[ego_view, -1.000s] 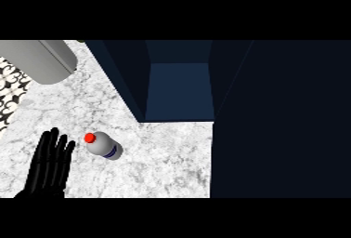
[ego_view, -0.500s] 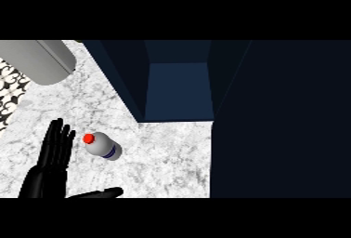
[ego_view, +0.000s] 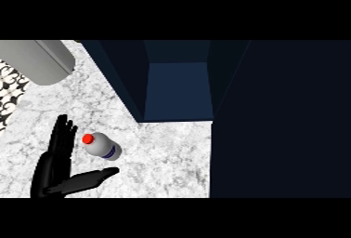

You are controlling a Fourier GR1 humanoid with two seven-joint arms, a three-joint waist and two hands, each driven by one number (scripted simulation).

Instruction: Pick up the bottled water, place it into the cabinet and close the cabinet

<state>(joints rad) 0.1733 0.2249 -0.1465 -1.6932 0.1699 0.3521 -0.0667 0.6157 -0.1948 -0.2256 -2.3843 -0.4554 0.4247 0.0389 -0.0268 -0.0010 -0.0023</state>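
White marbled tabletop (ego_view: 165, 158) carries the bottled water (ego_view: 101, 145), red-capped, upright near the open dark blue cabinet (ego_view: 178, 88). Just left of the bottle, the left hand (ego_view: 55, 162) is released, fingers straight, thumb spread beneath it, holding nothing.

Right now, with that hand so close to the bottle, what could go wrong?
The left hand is open beside the bottle, fingers straight and thumb spread below it. The bottle stands upright on the marble counter, so a sideways nudge might tip it and let it roll. The open cabinet has a narrow mouth between dark walls, so the bottle could knock an edge going in. The right hand is out of view.
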